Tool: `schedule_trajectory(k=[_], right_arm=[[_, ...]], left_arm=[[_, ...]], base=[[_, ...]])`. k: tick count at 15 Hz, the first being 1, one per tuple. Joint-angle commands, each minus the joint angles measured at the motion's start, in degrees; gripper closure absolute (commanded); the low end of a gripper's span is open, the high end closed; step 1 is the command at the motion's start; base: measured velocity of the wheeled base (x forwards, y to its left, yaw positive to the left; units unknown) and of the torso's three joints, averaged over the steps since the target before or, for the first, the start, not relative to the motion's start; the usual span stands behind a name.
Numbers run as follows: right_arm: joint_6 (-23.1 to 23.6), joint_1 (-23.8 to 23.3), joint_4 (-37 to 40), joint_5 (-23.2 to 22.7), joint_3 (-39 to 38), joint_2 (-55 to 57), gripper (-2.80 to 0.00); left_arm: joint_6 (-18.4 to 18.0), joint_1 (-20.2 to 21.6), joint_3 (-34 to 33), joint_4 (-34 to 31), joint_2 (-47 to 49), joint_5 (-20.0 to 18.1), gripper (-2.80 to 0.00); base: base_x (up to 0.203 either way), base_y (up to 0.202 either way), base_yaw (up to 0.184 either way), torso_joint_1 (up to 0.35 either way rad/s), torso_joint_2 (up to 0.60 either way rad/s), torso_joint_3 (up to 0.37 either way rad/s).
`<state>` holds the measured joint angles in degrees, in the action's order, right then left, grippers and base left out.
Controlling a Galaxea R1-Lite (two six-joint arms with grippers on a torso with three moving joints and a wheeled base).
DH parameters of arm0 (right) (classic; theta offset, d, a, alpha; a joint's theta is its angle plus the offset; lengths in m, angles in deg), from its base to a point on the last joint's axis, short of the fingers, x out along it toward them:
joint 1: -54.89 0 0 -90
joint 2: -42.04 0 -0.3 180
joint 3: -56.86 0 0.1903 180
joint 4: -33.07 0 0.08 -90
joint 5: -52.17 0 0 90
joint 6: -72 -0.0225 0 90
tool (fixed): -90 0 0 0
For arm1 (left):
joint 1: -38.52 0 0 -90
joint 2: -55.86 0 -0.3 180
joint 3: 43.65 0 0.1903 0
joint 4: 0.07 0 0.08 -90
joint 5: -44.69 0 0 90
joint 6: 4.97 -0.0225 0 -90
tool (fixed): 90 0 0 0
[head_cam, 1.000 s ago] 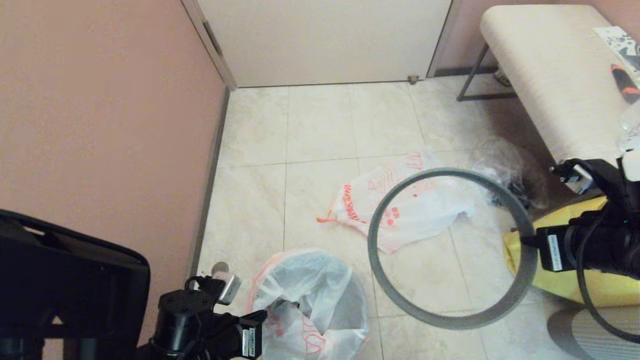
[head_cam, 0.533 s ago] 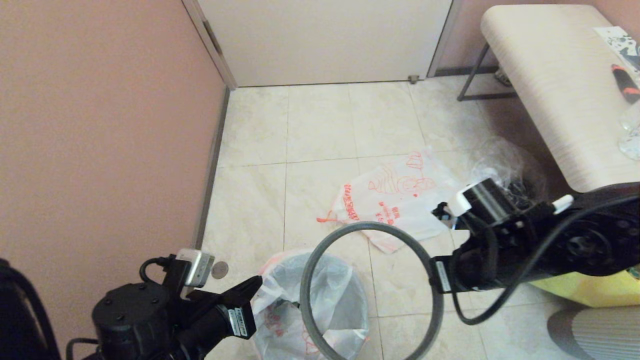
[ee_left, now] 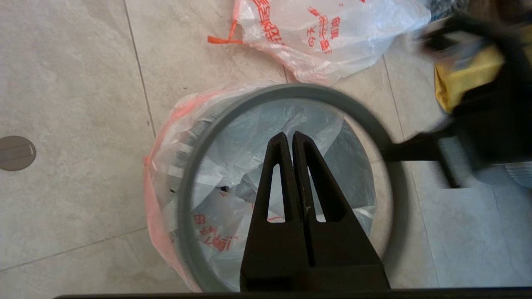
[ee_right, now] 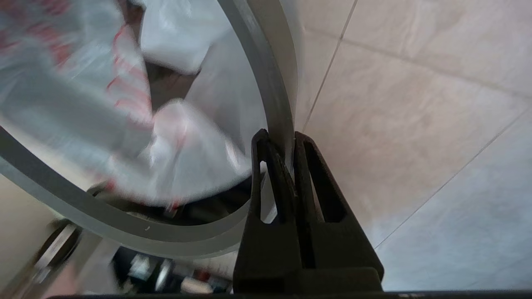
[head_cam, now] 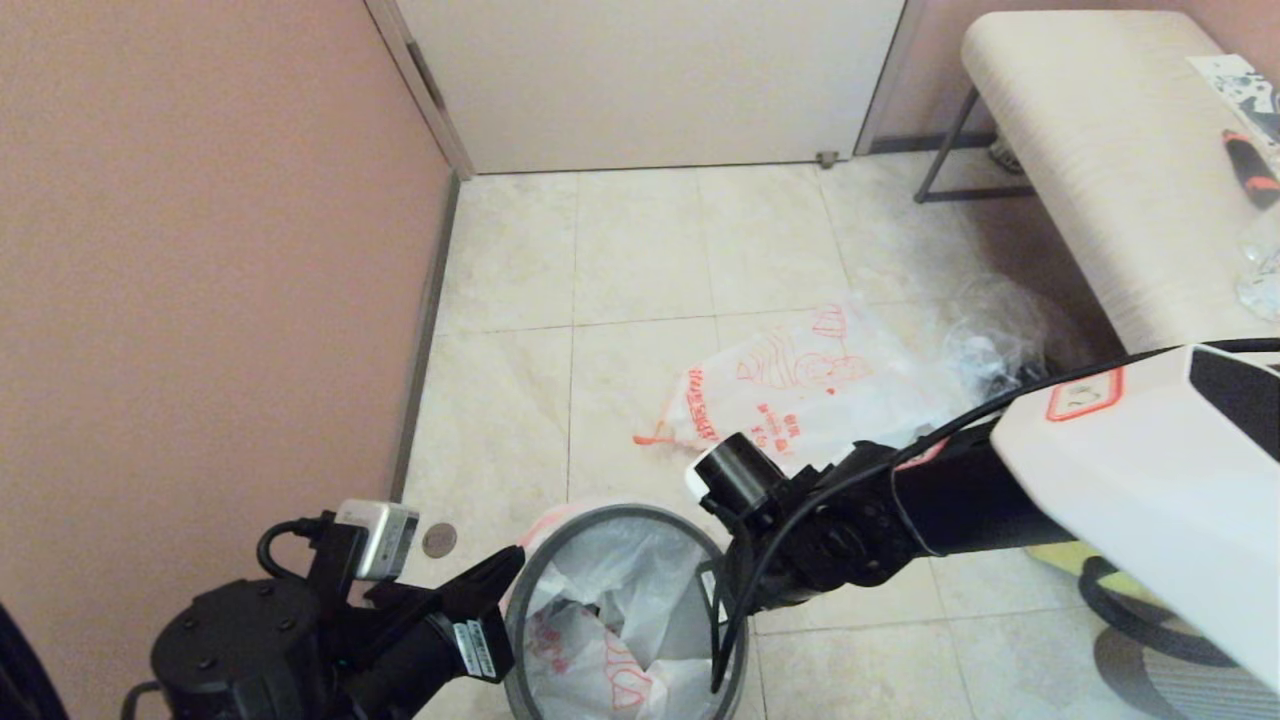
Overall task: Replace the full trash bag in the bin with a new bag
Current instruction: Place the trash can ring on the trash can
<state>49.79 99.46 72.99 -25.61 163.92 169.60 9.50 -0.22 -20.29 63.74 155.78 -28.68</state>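
Dark grey plastic rim hoop [head_cam: 560, 540] over bag-lined round bin [ee_left: 166, 195], pinched by right gripper [ee_right: 280, 141]; left gripper [ee_left: 290, 139] pressed together, empty, above bin mouth.

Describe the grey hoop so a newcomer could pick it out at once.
From the white door, come down the tiled floor past the printed white plastic bag lying flat to the small round bag-lined bin. The dark grey plastic hoop rings its top, pinched by the right gripper.
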Motion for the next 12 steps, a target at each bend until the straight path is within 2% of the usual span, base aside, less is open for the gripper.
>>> schedule_trajectory(k=[1,6,12], right_arm=[[-0.1,0.9,0.2,2.3,3.1,6.3,0.00],[0.0,0.6,-0.1,7.0,5.5,8.7,0.00],[0.1,0.7,-0.5,10.6,7.9,9.3,0.00]], left_arm=[[0.2,-0.3,0.0,0.5,0.7,0.2,0.00],[0.2,-0.3,0.0,0.5,1.0,0.1,0.00],[0.2,-0.3,0.0,0.5,1.2,0.1,0.00]], base=[[0.000,0.000,0.000,0.000,0.00,0.000],[0.000,0.000,0.000,0.000,0.00,0.000],[0.000,0.000,0.000,0.000,0.00,0.000]])
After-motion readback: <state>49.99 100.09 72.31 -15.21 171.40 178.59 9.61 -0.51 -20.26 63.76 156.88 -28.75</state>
